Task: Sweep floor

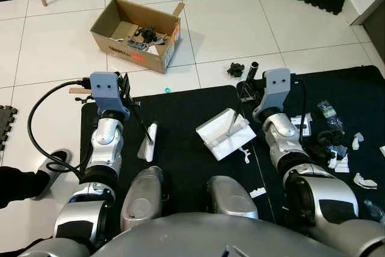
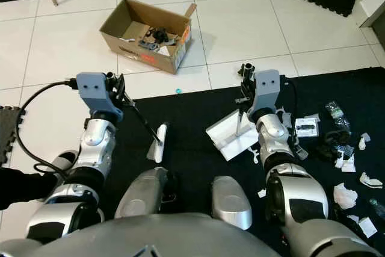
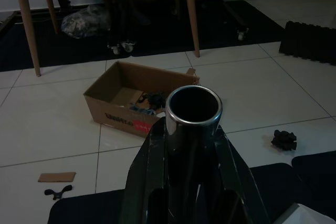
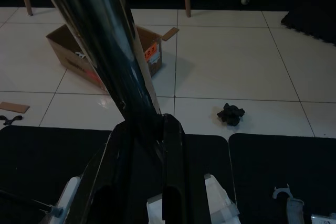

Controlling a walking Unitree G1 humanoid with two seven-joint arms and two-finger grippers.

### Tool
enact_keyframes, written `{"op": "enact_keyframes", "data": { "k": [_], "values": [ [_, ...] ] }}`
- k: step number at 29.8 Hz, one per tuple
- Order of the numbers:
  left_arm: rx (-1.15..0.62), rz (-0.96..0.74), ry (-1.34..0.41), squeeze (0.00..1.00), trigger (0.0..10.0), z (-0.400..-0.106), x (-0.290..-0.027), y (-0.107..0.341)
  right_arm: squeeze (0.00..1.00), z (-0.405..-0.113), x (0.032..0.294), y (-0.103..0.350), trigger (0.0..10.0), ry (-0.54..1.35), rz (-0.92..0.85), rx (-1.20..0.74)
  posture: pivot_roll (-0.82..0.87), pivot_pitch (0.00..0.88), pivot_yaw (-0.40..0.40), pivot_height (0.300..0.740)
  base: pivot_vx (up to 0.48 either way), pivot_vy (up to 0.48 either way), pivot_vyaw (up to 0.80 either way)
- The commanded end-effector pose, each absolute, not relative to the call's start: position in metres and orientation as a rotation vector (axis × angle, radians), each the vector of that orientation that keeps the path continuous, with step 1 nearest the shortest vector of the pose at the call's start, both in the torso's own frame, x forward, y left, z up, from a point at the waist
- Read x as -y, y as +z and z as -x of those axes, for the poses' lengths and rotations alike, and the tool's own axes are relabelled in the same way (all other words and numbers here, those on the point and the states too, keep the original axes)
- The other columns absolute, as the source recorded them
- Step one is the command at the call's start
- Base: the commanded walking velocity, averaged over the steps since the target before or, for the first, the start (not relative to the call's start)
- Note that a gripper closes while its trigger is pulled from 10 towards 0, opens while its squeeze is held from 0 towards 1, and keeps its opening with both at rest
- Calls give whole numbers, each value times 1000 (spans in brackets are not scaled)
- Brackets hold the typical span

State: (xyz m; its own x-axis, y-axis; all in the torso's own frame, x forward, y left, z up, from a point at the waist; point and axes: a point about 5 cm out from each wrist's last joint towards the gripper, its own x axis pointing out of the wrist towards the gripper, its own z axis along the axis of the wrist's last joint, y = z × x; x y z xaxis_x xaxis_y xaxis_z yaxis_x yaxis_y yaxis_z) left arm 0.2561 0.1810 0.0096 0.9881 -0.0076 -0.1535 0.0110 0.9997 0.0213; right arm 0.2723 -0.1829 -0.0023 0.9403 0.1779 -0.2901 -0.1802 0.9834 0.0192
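- A person's dark trouser leg and grey shoe [image 1: 51,167] sit at the far left edge, on the white tiled floor [image 1: 60,46], beside a looping black cable [image 1: 36,118] that runs to the left arm.
- The left gripper [image 1: 127,88] is held over the far edge of the black foam mat [image 1: 186,130], its two black fingers clamped around the top of a thin dark handle with a shiny open metal end [image 3: 193,104].
- That handle slants down to a small white brush head [image 1: 148,142], which rests on the mat in front of the left arm.
- Beyond the mat, an open brown cardboard box [image 1: 137,33] with a red label stands on the tiles, holding dark odds and ends.
- A white plastic dustpan [image 1: 224,133] lies on the mat between the arms, mouth tilted towards the brush.
- The right gripper [image 2: 243,85] has its fingers closed on the dustpan's upright dark handle [image 4: 110,51].
- A small black crumpled object [image 1: 236,68] lies on the tiles just past the mat.
- Torn white paper scraps [image 2: 346,197] and dark litter are strewn over the mat at the right.
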Motion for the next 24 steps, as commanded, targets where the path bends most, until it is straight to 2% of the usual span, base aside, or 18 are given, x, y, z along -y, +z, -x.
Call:
{"op": "enact_keyframes", "data": {
  "k": [1,24],
  "values": [
    [-312,-43,5,0,10000,-236,-186,-17,0,-262,178,-15,10000,197,-14,-374,42,0,2,740,0,0,0],
    [-311,-47,2,0,10000,-238,-186,-17,0,-263,178,-15,10000,195,-14,-371,37,0,3,740,0,0,0]
  ]
}}
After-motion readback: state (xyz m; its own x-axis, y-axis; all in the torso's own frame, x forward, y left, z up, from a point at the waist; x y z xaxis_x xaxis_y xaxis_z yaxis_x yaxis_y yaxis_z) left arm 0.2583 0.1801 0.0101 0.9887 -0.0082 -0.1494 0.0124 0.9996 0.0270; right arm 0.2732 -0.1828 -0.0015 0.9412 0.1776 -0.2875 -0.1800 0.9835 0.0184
